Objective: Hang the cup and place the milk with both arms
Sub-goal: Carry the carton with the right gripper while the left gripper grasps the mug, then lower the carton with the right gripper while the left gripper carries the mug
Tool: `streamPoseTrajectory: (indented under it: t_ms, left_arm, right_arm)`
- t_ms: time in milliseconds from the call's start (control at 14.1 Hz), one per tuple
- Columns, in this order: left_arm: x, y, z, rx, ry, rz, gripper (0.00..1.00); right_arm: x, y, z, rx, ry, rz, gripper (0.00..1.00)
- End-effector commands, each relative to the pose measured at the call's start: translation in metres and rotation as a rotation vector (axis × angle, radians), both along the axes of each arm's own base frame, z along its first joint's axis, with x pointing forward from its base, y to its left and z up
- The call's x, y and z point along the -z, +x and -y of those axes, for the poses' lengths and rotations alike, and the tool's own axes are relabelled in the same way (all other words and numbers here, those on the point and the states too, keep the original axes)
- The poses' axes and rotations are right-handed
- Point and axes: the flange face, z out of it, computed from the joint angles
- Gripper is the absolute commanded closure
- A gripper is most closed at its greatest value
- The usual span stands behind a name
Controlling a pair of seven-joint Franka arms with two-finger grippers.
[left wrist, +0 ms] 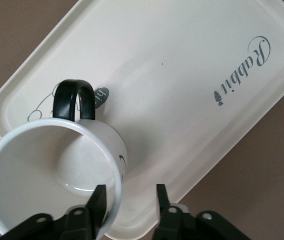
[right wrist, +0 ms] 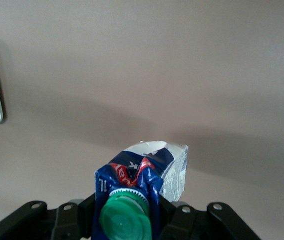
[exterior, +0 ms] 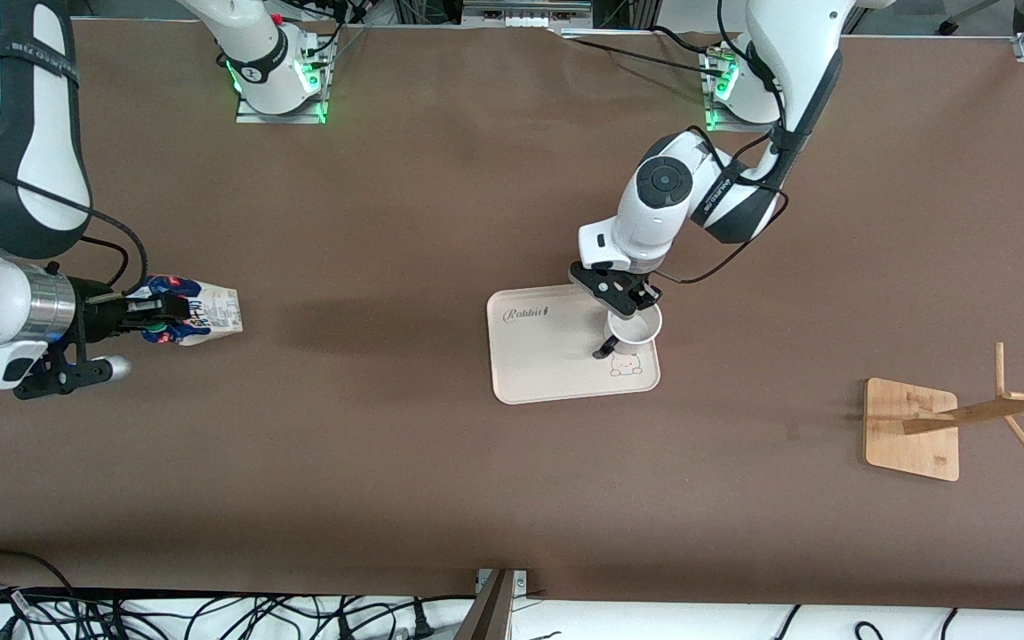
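Note:
The cup (exterior: 636,329), a white mug with a black loop handle, stands on the cream tray (exterior: 539,360) at its corner toward the left arm's end. My left gripper (exterior: 629,313) is down over the cup's rim. In the left wrist view one finger (left wrist: 98,202) is inside the cup (left wrist: 42,165) and the other is outside, with a gap to the wall; the left gripper (left wrist: 128,197) is open. My right gripper (exterior: 165,318) is shut on the milk (exterior: 205,316) at its blue top. The green cap shows between the right gripper (right wrist: 127,212) fingers, with the milk (right wrist: 149,167) hanging roughly upright.
A wooden rack (exterior: 912,427) with slanted pegs stands toward the left arm's end, nearer the front camera than the tray. The tray (left wrist: 181,75) bears the word "Rabbit" and a small bear drawing. Cables lie along the table's near edge.

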Motion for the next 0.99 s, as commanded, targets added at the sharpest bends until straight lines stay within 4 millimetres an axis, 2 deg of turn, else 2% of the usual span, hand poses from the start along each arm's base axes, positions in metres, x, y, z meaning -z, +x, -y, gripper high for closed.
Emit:
streamPoseTrajectory:
  t_ms: [0,213,355,426,496,567,638,780,922]
  left_arm:
    - [-0.006,0.008,0.002,0.02,-0.001,0.027,1.0]
    - [-0.022,0.013,-0.001,-0.004,-0.009,0.046,1.0]
    - [-0.051,0.024,-0.014,-0.037,-0.021,0.078,1.0]
    - [-0.067,0.032,-0.032,-0.071,-0.017,0.084,1.0]
    - [-0.087,0.043,-0.053,-0.107,-0.016,0.101,1.0]
    - [-0.108,0.056,-0.08,-0.155,-0.022,0.13,1.0]
    - [-0.13,0.069,-0.107,-0.203,-0.022,0.151,1.0]
    - [-0.168,0.09,-0.149,-0.283,0.008,0.133,1.0]
    - [-0.209,0.107,-0.183,-0.351,0.031,0.115,1.0]
  right_arm:
    - [0.016,0.008,0.011,-0.031,0.067,0.05,0.71]
    - [0.033,0.016,0.012,-0.008,0.051,0.143,0.71]
    - [0.051,0.017,0.014,-0.01,0.044,0.186,0.71]
    - [0.064,0.016,0.014,-0.008,0.042,0.202,0.71]
    - [0.077,0.014,0.006,-0.01,0.054,0.218,0.71]
    - [0.084,0.011,0.003,-0.003,0.06,0.222,0.71]
    - [0.089,0.01,0.003,0.007,0.071,0.218,0.71]
    - [0.098,0.005,0.003,0.024,0.093,0.199,0.71]
    - [0.101,0.003,0.004,0.006,0.105,0.198,0.71]
